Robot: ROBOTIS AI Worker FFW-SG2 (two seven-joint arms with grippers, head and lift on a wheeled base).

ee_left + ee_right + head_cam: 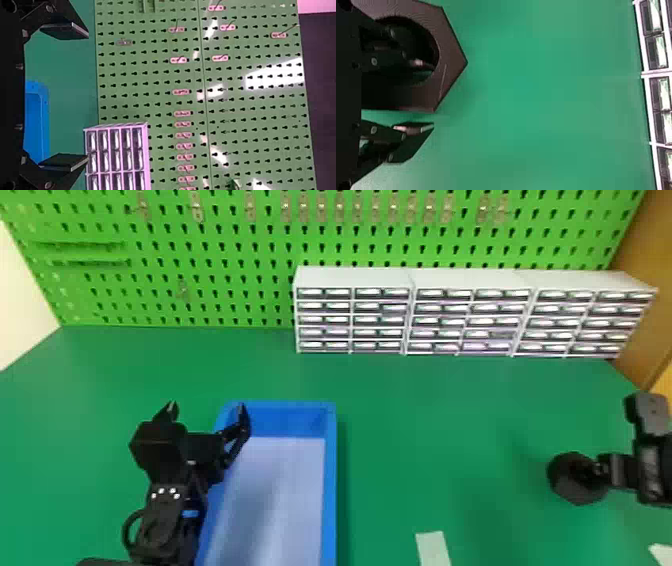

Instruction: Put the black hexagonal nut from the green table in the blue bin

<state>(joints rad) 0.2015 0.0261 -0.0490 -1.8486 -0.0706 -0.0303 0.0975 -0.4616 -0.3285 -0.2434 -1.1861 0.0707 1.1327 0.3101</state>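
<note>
Black hexagonal nut (577, 495) surrounded one finger (417, 63) of the right gripper (601, 470), parted without clamping. Wide open and empty, the left gripper (207, 406) hovered by the blue bin (329, 480).

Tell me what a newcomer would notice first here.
The bright green perforated pegboard across the back likely wins. Next, the long blue plastic bin, left of centre on the green table. Then the black hexagonal nut with a round hole, far right, at the right pincer.
</note>
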